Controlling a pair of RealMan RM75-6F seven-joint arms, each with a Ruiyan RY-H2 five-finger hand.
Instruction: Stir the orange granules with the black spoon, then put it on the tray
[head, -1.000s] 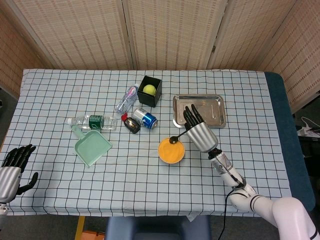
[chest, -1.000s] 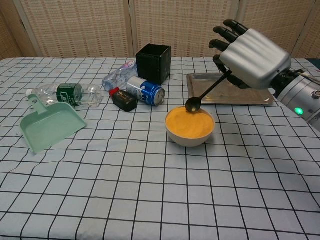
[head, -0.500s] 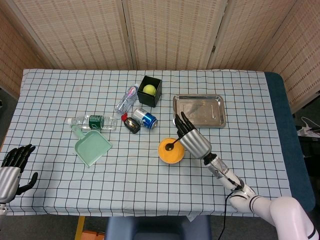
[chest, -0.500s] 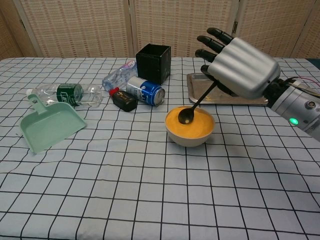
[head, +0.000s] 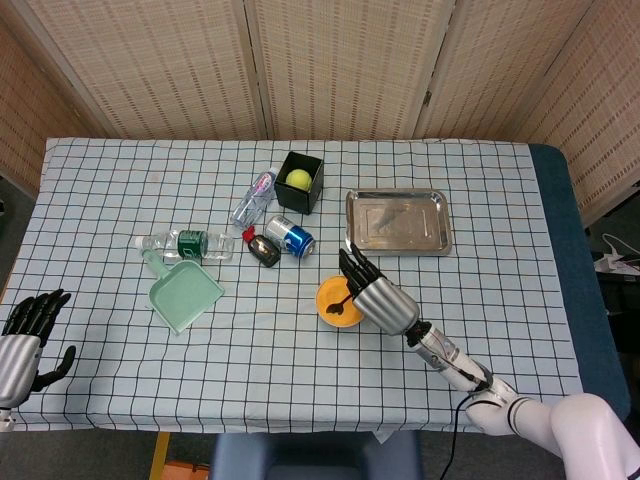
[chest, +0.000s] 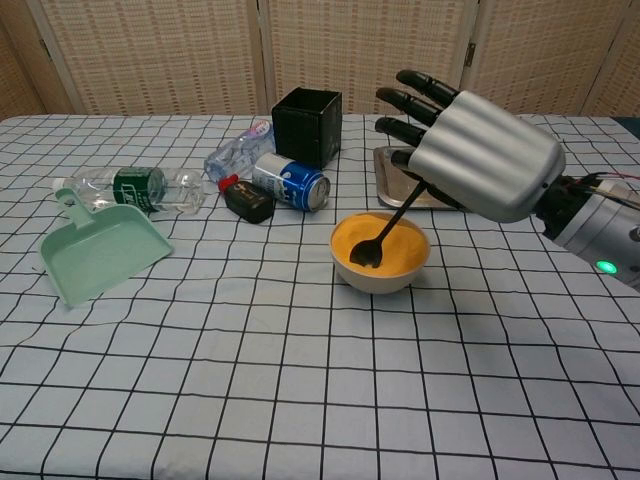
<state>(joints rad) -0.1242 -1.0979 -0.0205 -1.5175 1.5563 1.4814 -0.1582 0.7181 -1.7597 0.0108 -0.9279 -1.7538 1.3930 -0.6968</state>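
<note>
A white bowl (chest: 380, 279) of orange granules (chest: 398, 248) stands mid-table, also seen from above as the bowl (head: 332, 316). My right hand (chest: 475, 152) (head: 378, 297) hovers over the bowl's right side and holds the black spoon (chest: 383, 232) by its handle; the spoon head is dipped into the granules near the front. In the head view the spoon (head: 340, 303) lies across the granules. The steel tray (head: 398, 222) (chest: 393, 176) sits behind the bowl, partly hidden by the hand in the chest view. My left hand (head: 22, 343) is held up at the table's near left edge, holding nothing, fingers apart.
Left of the bowl lie a blue can (chest: 291, 180), a small dark bottle (chest: 244, 199), two clear bottles (chest: 136, 188) (chest: 238, 148) and a green dustpan (chest: 99, 250). A black box (head: 300, 181) holding a yellow ball stands behind them.
My right hand has come forward and down toward the bowl. The spoon moved from the bowl's back rim into the granules and across toward the front.
</note>
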